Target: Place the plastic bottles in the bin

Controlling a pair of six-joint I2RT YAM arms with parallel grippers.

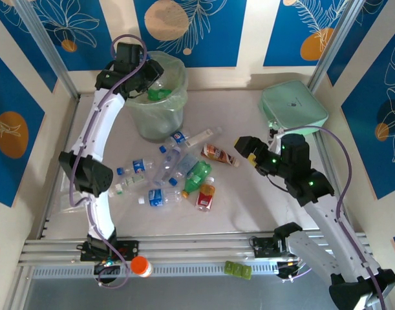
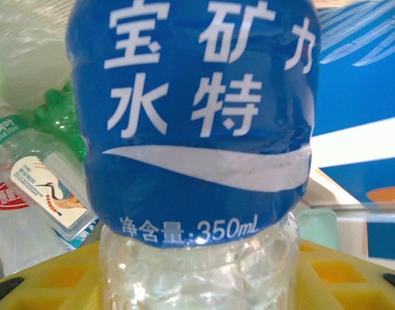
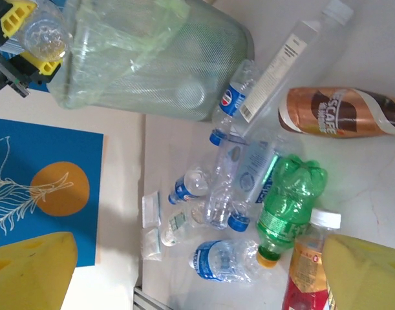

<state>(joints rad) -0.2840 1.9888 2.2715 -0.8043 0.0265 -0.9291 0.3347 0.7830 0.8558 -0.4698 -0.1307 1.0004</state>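
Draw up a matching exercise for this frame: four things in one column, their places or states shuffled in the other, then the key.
Things:
1. left gripper
2. right gripper
3. brown-labelled bottle
4. mint-green case

Places or states:
A. lying on the table at the edge of the bottle pile
B. flat at the far right, apart from the pile
C. open, holding nothing
D. over the bin, shut on a blue-labelled bottle

Pairs: 1-D, 2-C, 3-A, 4-B
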